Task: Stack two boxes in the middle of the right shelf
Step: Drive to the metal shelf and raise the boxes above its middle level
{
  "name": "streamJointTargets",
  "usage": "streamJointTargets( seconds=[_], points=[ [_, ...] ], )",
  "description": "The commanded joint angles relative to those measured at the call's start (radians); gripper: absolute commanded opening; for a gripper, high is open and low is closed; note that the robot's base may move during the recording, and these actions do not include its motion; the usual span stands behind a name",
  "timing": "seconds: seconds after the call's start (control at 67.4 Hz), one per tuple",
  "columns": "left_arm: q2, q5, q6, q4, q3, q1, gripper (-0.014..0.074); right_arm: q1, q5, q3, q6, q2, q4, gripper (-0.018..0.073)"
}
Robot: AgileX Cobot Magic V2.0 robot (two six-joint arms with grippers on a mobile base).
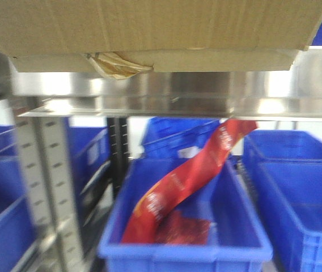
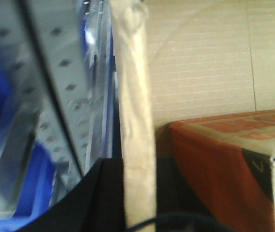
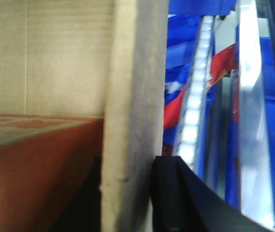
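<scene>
Matte black jaws, one thin dark cable (image 2: pixel 149 222).

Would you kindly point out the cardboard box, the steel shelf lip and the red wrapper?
cardboard box (image 1: pixel 149 25), front view, front face.
steel shelf lip (image 1: pixel 166 90), front view, polished front.
red wrapper (image 1: pixel 189 178), front view, middle of strip.

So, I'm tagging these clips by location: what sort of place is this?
Probably a storeroom or warehouse aisle: a steel shelf on perforated uprights, rows of blue plastic bins below it, and a cardboard box at shelf level.
</scene>
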State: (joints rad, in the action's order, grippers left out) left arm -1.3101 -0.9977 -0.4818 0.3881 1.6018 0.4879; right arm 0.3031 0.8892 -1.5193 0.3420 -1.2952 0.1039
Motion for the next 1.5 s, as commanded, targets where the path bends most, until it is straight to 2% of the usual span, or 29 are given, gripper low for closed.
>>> streamJointTargets(
  seconds=[0.0,1.484],
  points=[
    [0.018,0.022,-0.001,0.010,0.008,0.005,-0.0111,-0.013,-0.053,-0.004,0.020,0.010,0.051,-0.0162],
    [0.018,0.022,-0.001,0.019,0.008,0.005,-0.0111,-0.013,-0.053,-0.004,0.020,0.010,0.051,-0.0162]
  ],
)
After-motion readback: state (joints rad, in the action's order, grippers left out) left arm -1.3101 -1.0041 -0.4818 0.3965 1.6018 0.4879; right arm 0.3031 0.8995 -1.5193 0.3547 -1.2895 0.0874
